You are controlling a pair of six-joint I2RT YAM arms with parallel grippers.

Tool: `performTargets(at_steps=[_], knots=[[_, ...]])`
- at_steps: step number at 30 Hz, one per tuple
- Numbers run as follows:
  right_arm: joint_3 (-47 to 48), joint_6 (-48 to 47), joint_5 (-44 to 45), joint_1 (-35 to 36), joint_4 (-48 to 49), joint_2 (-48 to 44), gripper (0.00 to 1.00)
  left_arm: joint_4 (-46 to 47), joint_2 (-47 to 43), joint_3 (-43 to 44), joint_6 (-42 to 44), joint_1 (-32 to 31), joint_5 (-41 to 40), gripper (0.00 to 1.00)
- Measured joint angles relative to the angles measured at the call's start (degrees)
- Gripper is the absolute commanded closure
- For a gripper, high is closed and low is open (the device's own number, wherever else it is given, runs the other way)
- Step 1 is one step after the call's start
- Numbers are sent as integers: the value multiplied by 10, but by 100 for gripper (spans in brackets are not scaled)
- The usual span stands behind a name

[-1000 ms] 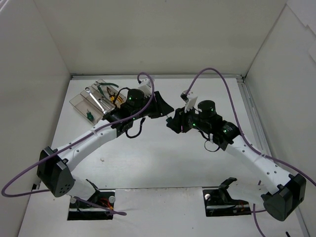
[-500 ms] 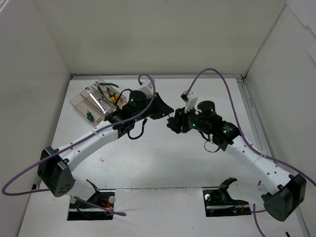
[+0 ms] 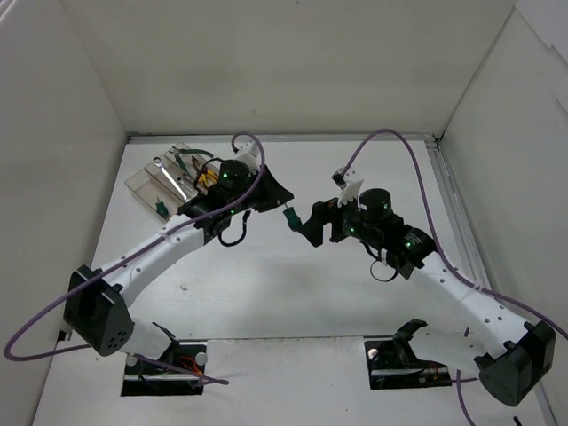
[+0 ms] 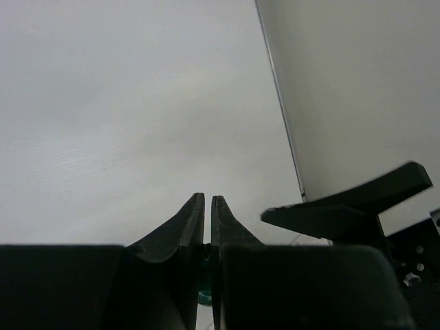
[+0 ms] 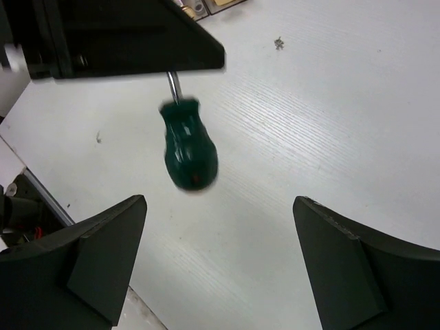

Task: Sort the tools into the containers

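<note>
A stubby screwdriver with a dark green handle hangs well above the white table. Its metal shaft runs up into my left gripper, which is shut on it. The left wrist view shows that gripper with its jaws together and a bit of green below them. My right gripper stands wide open just right of the handle, touching nothing. The screwdriver sits mid-table between both grippers. The clear containers at the back left hold green pliers, yellow pliers, a wrench and a green screwdriver.
White walls close in the table on three sides. Purple cables loop over both arms. A small speck lies on the table beyond the screwdriver. Black mounts sit at the near edge.
My right gripper has opened and let go of the screwdriver. The left gripper has shut on its shaft and now carries it alone, shifted slightly left.
</note>
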Motion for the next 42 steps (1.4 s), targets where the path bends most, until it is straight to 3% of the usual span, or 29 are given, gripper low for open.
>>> performTargets(at_steps=[3, 11, 16, 21, 29, 35, 42], knots=[[-14, -2, 14, 0, -2, -15, 13, -26, -12, 0, 19, 52, -2, 100], [-53, -3, 50, 0, -21, -72, 12, -111, -20, 8, 120, 292, -52, 100], [-82, 0, 61, 0, -31, -91, 12, -136, 28, 46, 163, 376, -78, 100], [-92, 1, 66, 0, -44, -93, 11, -140, 109, 85, 184, 434, -90, 100], [-93, 0, 70, 0, -47, -93, 11, -154, 213, 127, 199, 476, -90, 100], [-97, 0, 71, 0, -49, -93, 10, -170, 247, 145, 208, 491, -94, 81], [-97, 0, 72, 0, -54, -93, 10, -179, 245, 145, 215, 493, -96, 27]])
